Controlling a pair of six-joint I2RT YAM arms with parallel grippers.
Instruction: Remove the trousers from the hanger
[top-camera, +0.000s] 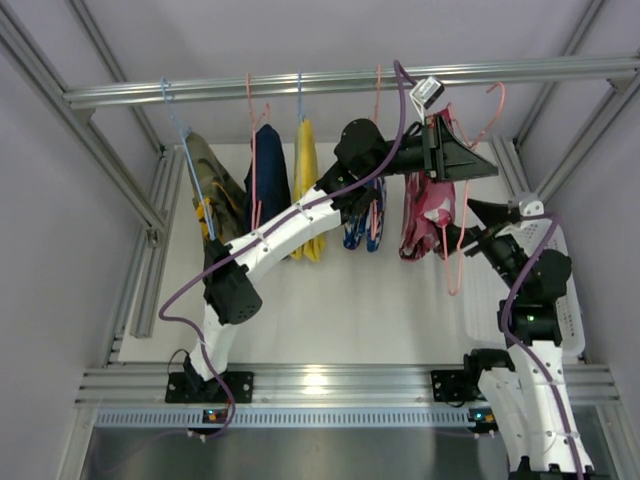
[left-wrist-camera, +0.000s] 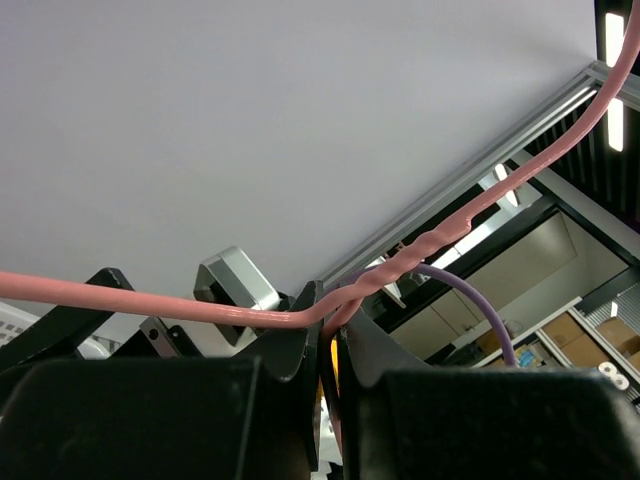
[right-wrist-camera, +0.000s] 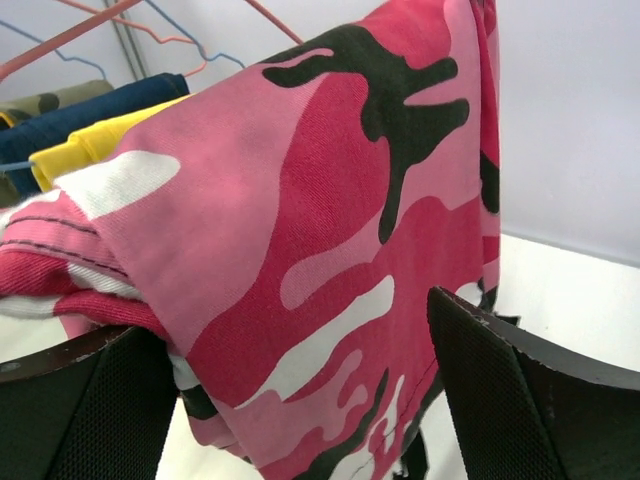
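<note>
Left pincer (left-wrist-camera: 328, 312) is clamped on the pink hanger (left-wrist-camera: 150, 298) at its neck. Red-pink trousers (right-wrist-camera: 300, 200) hang from it, sitting between the wide-spread, empty right pincer (right-wrist-camera: 300, 395) fingers. Best to close right deep on the cloth, then pull sideways with left holding the hanger steady.

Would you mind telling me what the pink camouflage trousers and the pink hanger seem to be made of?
The pink camouflage trousers look like woven cotton twill, matte: fine diagonal weave and stitched seams show. The pink hanger seems to be metal wire with a glossy plastic coating: thin, shiny, twisted at the neck.
</note>
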